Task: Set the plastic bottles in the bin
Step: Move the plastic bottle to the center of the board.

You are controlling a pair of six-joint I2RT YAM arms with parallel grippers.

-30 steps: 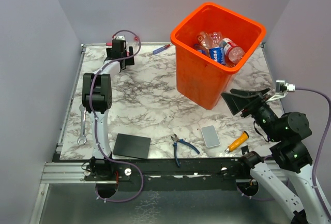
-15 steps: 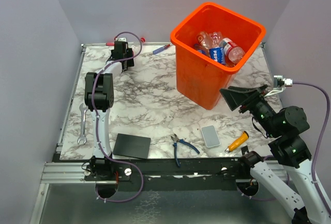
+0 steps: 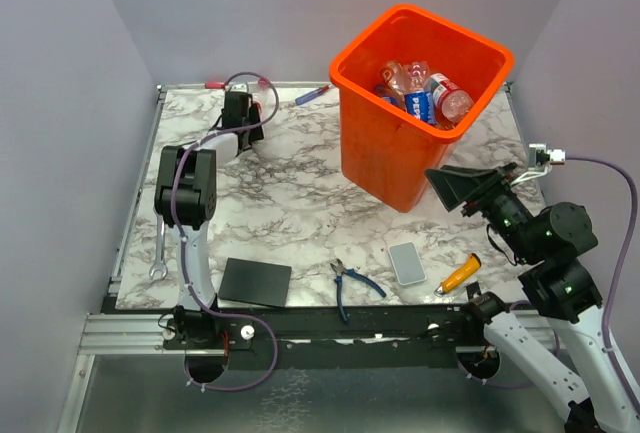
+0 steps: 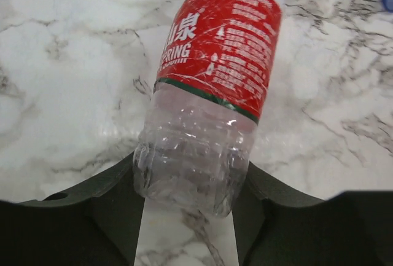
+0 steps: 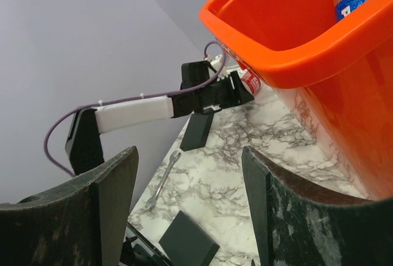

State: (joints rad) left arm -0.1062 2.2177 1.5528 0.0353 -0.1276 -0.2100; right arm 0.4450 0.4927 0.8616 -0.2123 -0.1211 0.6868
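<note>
**Left gripper closes on a bottle at far left; right gripper stays open by the bin**

The left gripper (image 3: 243,111) sits near the table's (image 3: 290,203) 11 o'clock corner. A second ago its jaws stood wide. Now they have come in against both sides of the red-labelled bottle (image 4: 215,82) and clamp its clear base. The wrist has also shifted slightly toward 3 o'clock and a little nearer to the arm bases.

The bottle lies on its side on the marble. Its base is between the fingers (image 4: 116,201), and its label end points to 12 o'clock in the wrist view, where the cap is cut off by the frame. It lies at about 9 o'clock from the bin (image 3: 380,143), well apart from it.

The bin stands at the table's 1 o'clock. Several bottles (image 3: 420,93) are piled inside with blue and red labels showing, and the pile looks the same as a second ago.

The right gripper (image 3: 455,190) hovers just beside the bin's near wall, at about 5 o'clock from it. Its fingers are apart with nothing between them. Over the past second it has edged slightly toward 9 o'clock, with hardly any change in the last half second.

Along the near edge, unmoved, lie a wrench (image 3: 158,243), a black pad (image 3: 256,281), pliers (image 3: 350,283), a grey slab (image 3: 407,263) and an orange-handled tool (image 3: 460,275).
</note>
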